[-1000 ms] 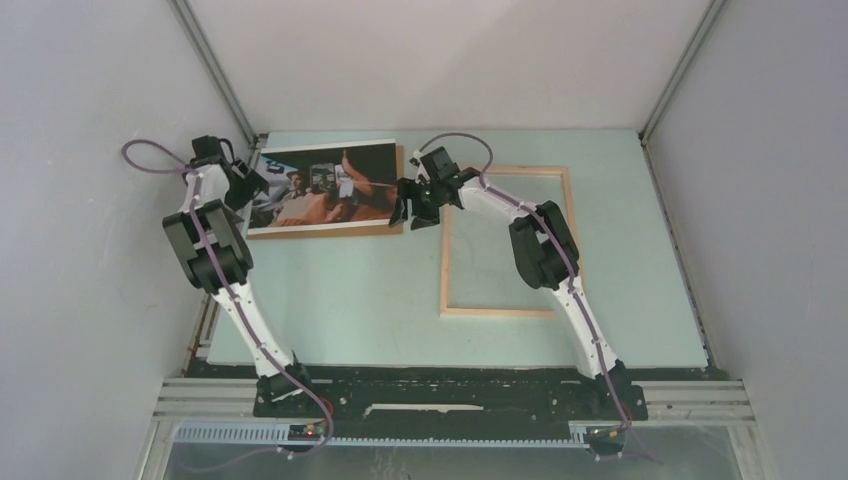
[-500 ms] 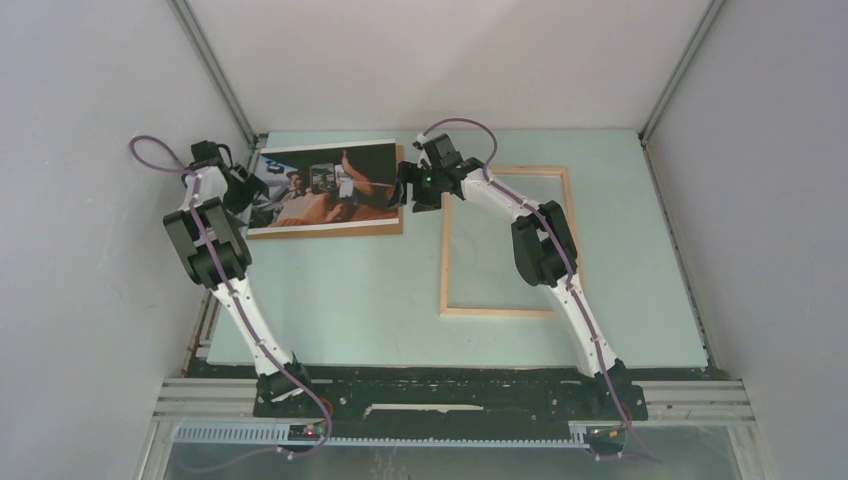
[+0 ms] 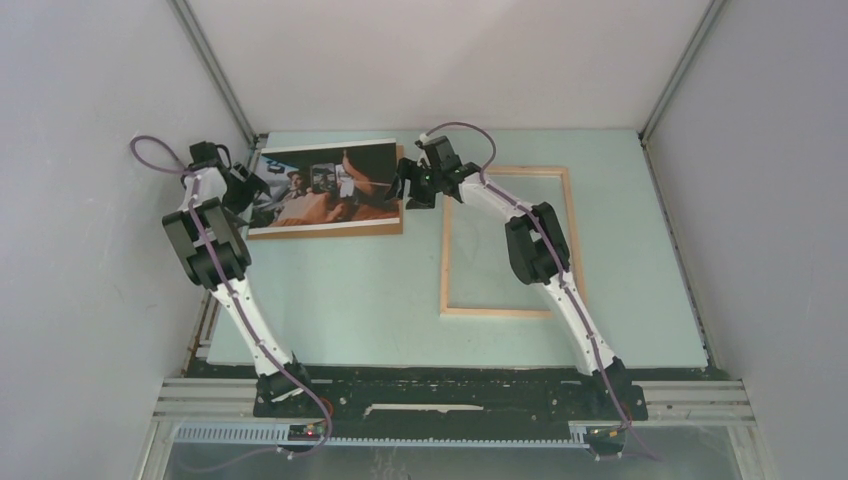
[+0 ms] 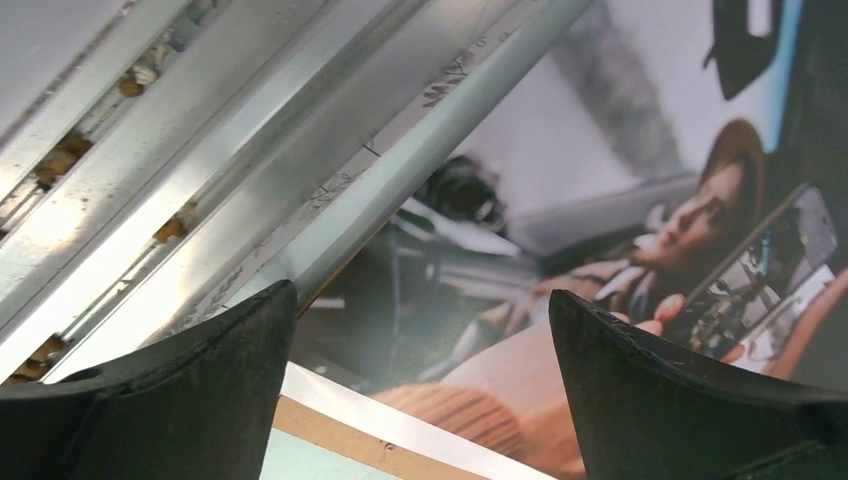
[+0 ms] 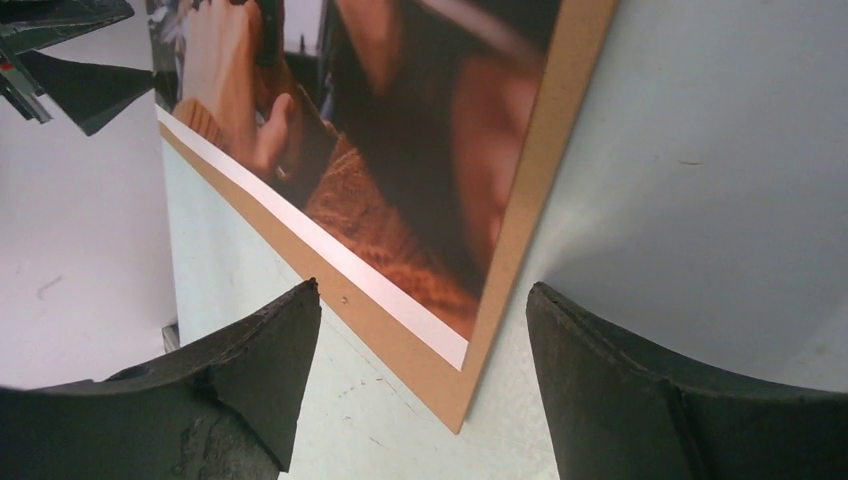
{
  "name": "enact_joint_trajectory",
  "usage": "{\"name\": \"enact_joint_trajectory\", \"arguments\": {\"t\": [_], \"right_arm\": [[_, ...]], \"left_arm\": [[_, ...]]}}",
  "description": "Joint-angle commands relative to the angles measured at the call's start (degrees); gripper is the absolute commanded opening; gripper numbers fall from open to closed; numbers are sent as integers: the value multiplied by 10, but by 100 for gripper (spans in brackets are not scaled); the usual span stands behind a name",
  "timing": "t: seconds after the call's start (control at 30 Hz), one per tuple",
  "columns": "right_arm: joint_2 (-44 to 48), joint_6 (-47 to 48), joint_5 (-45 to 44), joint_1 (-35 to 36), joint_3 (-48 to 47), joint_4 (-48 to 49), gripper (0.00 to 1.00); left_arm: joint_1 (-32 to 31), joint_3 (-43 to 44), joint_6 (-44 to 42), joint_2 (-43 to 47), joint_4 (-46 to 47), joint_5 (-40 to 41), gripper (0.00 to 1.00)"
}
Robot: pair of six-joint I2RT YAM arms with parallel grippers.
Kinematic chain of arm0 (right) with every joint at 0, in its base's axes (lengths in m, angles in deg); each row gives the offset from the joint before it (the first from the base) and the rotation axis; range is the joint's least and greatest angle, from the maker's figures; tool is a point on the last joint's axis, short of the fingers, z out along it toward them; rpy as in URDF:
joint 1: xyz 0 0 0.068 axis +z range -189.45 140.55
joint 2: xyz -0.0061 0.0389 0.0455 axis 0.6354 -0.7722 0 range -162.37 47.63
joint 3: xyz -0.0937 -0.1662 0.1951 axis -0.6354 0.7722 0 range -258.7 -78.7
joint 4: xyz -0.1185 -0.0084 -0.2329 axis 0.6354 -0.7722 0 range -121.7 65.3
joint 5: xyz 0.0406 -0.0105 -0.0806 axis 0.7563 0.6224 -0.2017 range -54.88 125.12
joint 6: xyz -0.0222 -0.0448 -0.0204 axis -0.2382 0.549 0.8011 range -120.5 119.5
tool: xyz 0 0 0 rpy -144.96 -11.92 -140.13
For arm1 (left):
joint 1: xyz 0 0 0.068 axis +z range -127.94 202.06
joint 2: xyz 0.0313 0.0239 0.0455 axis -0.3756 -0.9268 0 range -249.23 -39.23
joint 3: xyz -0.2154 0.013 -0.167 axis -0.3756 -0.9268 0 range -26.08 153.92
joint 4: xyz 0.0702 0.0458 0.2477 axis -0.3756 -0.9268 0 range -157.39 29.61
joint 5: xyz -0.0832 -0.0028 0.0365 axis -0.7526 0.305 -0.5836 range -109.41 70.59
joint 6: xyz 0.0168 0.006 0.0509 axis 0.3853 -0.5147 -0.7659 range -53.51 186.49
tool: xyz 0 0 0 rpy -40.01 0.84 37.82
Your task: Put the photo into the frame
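The photo [image 3: 325, 188] lies picture side up on a brown backing board [image 3: 330, 231] at the back left of the table. It also shows in the left wrist view [image 4: 600, 230] and the right wrist view [image 5: 400, 160]. The light wood frame [image 3: 446, 260] lies flat to the right of it. My left gripper [image 3: 255, 188] is open at the photo's left edge, jaws straddling its near left corner. My right gripper [image 3: 408, 192] is open just above the board's near right corner [image 5: 462, 405].
A metal rail [image 4: 150, 190] runs along the table's left edge beside the photo. White walls enclose the table on three sides. The right arm reaches across the frame's upper left part.
My right gripper has moved back and slightly left, closer to the board's right edge. The left gripper has barely shifted. The photo and frame have not moved.
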Motion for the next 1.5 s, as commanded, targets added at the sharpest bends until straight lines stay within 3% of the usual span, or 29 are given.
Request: {"name": "enact_joint_trajectory", "arguments": {"t": [0.0, 0.17, 0.3, 0.6, 0.8, 1.07, 1.3, 1.37, 1.47], "right_arm": [[-16, -34, 21, 13, -10, 30, 83], [-5, -39, 49, 17, 7, 51, 82], [29, -26, 66, 18, 47, 57, 82], [160, 18, 71, 31, 245, 61, 81], [176, 63, 42, 41, 252, 7, 80], [167, 59, 47, 45, 252, 14, 80], [159, 61, 40, 43, 253, 8, 80], [159, 61, 37, 42, 254, 6, 80], [165, 62, 32, 42, 257, 0, 80]], "left_arm": [[20, -22, 19, 18, 2, -82, 100], [19, -65, 34, 42, 13, -121, 99], [19, -154, 52, 103, 52, -144, 99], [20, -357, 58, 264, 125, -181, 99], [20, -388, 45, 323, 130, -205, 98], [1, -407, 37, 399, 119, -178, 97], [-2, -450, 54, 466, 161, -221, 96], [-9, -441, 32, 473, 130, -161, 97], [-33, -386, -7, 456, 20, 1, 100]]}}
